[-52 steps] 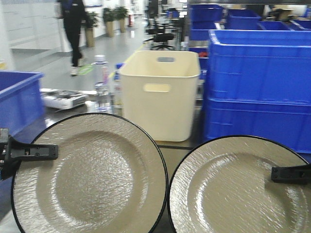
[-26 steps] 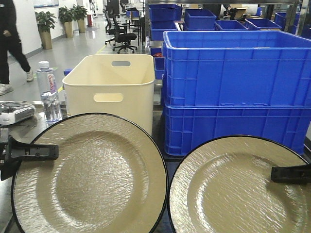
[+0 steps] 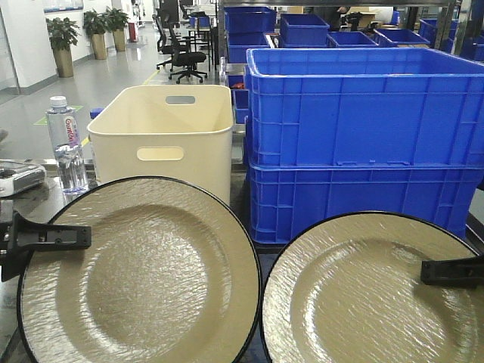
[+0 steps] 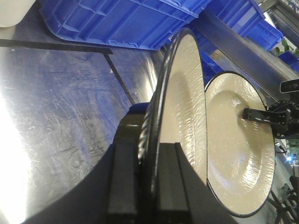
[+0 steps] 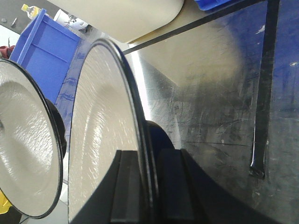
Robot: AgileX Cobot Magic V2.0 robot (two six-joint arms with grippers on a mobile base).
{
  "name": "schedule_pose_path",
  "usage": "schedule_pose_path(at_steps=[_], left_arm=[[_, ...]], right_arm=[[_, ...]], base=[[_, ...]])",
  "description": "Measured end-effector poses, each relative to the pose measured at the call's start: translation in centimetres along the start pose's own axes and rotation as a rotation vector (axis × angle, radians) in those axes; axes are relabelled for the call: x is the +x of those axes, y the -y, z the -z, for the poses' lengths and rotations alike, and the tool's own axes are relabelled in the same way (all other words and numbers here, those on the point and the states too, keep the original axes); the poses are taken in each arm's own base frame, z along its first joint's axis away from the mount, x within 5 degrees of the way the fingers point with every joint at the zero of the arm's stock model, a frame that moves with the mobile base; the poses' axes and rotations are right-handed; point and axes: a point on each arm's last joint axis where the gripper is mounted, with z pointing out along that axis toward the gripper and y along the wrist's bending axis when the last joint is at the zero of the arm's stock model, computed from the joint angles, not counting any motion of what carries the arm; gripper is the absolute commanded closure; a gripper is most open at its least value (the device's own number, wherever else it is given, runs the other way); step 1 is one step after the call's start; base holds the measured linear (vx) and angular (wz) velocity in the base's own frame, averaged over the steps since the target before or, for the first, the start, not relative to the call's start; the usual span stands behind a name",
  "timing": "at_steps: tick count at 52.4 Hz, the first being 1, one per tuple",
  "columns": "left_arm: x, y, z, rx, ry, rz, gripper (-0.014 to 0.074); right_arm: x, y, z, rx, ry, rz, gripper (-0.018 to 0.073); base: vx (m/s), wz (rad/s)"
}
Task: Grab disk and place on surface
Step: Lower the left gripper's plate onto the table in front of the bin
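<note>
Dark glossy tabletop (image 4: 60,102), crossed by black tape lines, lies under both arms. Far side: stacked blue crates (image 3: 363,121) on the right, cream bin (image 3: 162,136) on the left.

Near me, two plates are held off the table, side by side and tipped on edge: left plate (image 3: 144,272), right plate (image 3: 363,295).

Left gripper (image 3: 45,238) is clamped on the left plate's outer rim. Right gripper (image 3: 452,271) is clamped likewise on the right plate.

Grab looks done; placing is in hand. Next, I judge: tilt each plate flat, lower onto bare tabletop short of the crates, then release.
</note>
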Motion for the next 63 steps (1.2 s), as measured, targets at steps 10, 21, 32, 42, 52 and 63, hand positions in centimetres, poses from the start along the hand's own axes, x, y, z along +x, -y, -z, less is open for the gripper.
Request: schedule_pose_path(at_steps=[10, 21, 32, 42, 52, 63], left_arm=[[0.0, 0.0, 0.0, 0.001, -0.001, 0.0, 0.0604], [-0.1, 0.0, 0.0, -0.004, 0.013, 0.002, 0.0604], [-0.7, -0.3, 0.0, -0.025, 0.079, 0.016, 0.0604], [-1.1, -3.5, -2.0, -0.125, 0.066, 0.082, 0.0602], [0.1, -7.3, -7.8, -0.144, -0.028, 0.201, 0.0599], [2.1, -9.3, -12.2, -0.161, -0.103, 0.255, 0.0593]], right_arm=[[0.0, 0.0, 0.0, 0.0, 0.0, 0.0, 0.0568], [0.0, 0.0, 0.0, -0.001, 0.0, 0.0, 0.0568], [-0.7, -0.2, 0.0, -0.028, 0.077, -0.027, 0.0568], [-1.9, -1.2, 0.3, -0.144, 0.202, -0.054, 0.0568], [-2.4, -1.8, 0.5, -0.213, 0.261, -0.05, 0.0568], [-2.4, -1.8, 0.5, -0.212, 0.263, -0.042, 0.0568]], base=[[0.0, 0.0], [0.0, 0.0], [0.0, 0.0], [0.0, 0.0], [0.0, 0.0], [0.0, 0.0]])
